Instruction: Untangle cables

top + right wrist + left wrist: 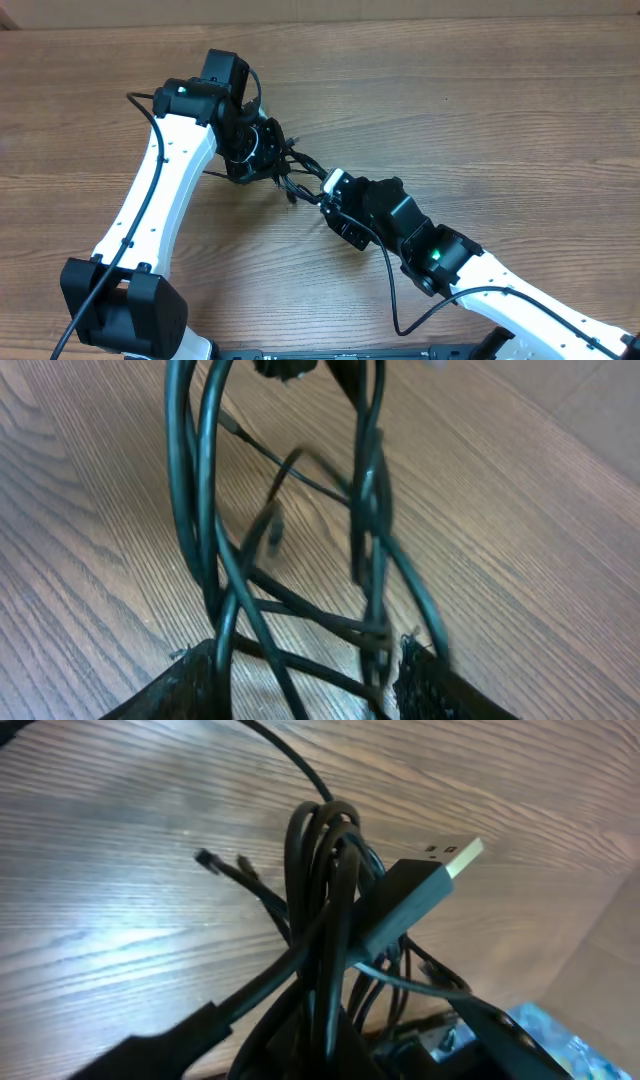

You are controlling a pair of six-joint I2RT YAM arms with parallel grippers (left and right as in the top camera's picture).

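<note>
1. Black cables (297,166) are bunched in one tangle between both grippers, mid-table (500,100).
2. Left gripper (262,152): the bundle is pinched; a USB plug (415,890) is seen sticking out, silver tip up.
3. Right gripper (333,192): fingers (190,685) are held spread, with strands running between them.
4. Small plug ends (205,858) are seen loose beside the bundle.

cables (372,510) blurry, top cut off

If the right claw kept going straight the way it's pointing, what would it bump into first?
The cables: the black tangle hangs between the fingers of the right gripper. Beyond it, from overhead, the left gripper seems next in line, though depth is unclear.
</note>
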